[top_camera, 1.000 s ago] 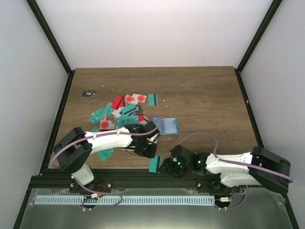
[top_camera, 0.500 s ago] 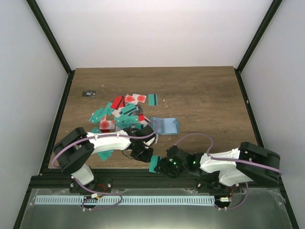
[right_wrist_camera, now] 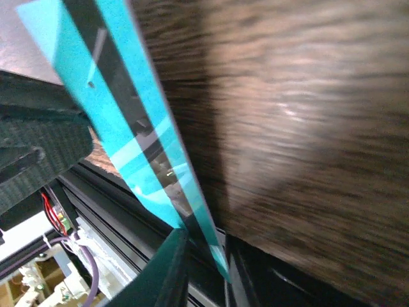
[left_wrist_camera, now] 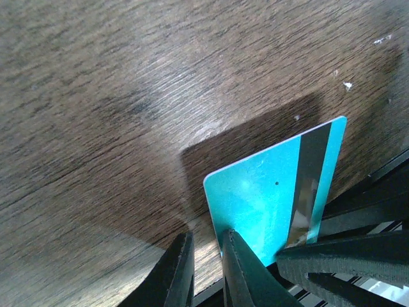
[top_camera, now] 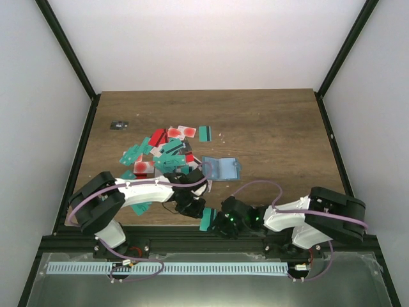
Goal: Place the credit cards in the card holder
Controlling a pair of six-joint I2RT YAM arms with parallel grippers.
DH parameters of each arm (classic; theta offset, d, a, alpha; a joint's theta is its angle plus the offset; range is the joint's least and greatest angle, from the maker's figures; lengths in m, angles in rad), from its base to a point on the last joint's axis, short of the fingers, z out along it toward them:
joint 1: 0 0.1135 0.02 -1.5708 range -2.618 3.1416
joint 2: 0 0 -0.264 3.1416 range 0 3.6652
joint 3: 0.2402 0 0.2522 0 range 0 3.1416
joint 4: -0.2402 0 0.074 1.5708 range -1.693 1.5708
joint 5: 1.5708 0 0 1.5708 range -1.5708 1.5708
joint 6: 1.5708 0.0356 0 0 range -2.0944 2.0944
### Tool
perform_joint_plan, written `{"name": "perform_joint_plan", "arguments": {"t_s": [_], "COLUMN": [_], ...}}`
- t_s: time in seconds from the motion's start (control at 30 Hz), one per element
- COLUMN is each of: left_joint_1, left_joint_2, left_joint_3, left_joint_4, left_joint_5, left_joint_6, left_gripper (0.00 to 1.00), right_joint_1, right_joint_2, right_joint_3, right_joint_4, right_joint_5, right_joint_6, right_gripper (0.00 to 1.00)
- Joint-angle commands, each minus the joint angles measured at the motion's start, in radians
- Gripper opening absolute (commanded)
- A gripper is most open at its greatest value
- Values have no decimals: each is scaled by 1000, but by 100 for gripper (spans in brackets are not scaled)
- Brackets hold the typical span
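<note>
A teal credit card (top_camera: 208, 219) with a black stripe stands tilted up at the table's front edge. My right gripper (top_camera: 217, 224) is shut on its lower end, and the card (right_wrist_camera: 121, 96) runs down between the right gripper's (right_wrist_camera: 206, 238) two fingers. My left gripper (top_camera: 197, 208) sits just left of the card (left_wrist_camera: 268, 192). The left gripper's (left_wrist_camera: 206, 235) jaws stand a narrow gap apart with only wood between them, and its right finger touches the card's corner. The blue card holder (top_camera: 220, 168) lies open behind. More credit cards (top_camera: 160, 153) lie heaped to its left.
The black frame rail (top_camera: 211, 240) runs right along the front edge under both grippers. A small dark object (top_camera: 118, 125) lies at the far left. Bare wooden table (top_camera: 281, 134) stretches to the right of the card holder.
My right gripper has slid left to the teal card and its jaws have closed on it. My left gripper has narrowed a little and stayed beside the card.
</note>
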Motion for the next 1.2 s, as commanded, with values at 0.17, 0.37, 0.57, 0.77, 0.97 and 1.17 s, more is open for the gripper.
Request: {"name": "perform_joint_plan", "arguments": {"t_s": [0.17, 0.37, 0.57, 0.77, 0.97, 1.17], "left_joint_1": [11, 30, 49, 73, 89, 91], "left_joint_2": [-68, -192, -290, -340, -367, -363], "left_joint_3": [-6, 34, 57, 111, 169, 195], "left_joint_4": [-82, -168, -221, -276, -295, -251], "left_joint_5": [-57, -128, -169, -195, -227, -253], "left_joint_6": [1, -17, -48, -60, -108, -234], "left_gripper": [15, 26, 37, 49, 58, 60], "right_joint_1": [3, 4, -27, -134, -320, -478], "right_joint_2": [-42, -131, -196, -271, -363, -390], "right_joint_3": [-1, 41, 133, 188, 221, 275], "right_joint_4": [-34, -140, -268, -359, -450, -538], "right_joint_5": [34, 34, 32, -35, -180, -333], "right_joint_6": [10, -81, -202, -338, -493, -627], "right_gripper": [3, 1, 1, 1, 1, 1]}}
